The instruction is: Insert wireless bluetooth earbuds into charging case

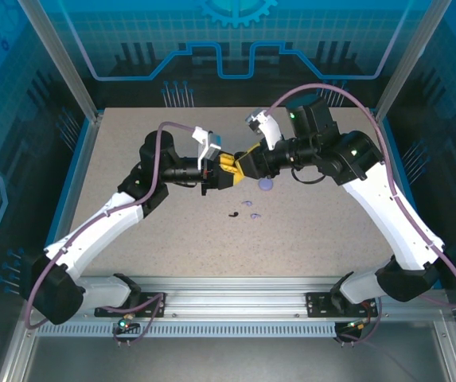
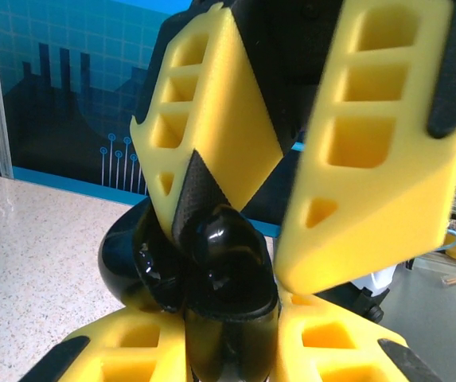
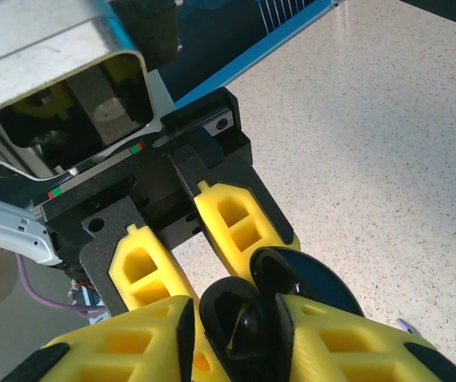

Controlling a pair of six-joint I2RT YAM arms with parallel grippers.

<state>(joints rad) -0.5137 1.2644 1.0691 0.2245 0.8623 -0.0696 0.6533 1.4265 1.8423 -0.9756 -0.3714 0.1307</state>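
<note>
A glossy black charging case (image 2: 228, 263), hinged open, is held above the middle of the table between both grippers. My left gripper (image 2: 231, 322) is shut on its lower half. My right gripper (image 3: 239, 334) comes in from the opposite side, its jaws part open around the other black half (image 3: 247, 314). In the top view the two grippers meet tip to tip, left gripper (image 1: 224, 177) and right gripper (image 1: 243, 169). On the table just in front lie a black earbud (image 1: 233, 213) and two pale lavender earbuds (image 1: 247, 204), (image 1: 255, 215). What lies inside the case is hidden.
A round lavender case (image 1: 266, 185) lies on the speckled table (image 1: 331, 239) below the right gripper, close to the loose earbuds. Blue panels and aluminium posts wall in the table at the back and both sides.
</note>
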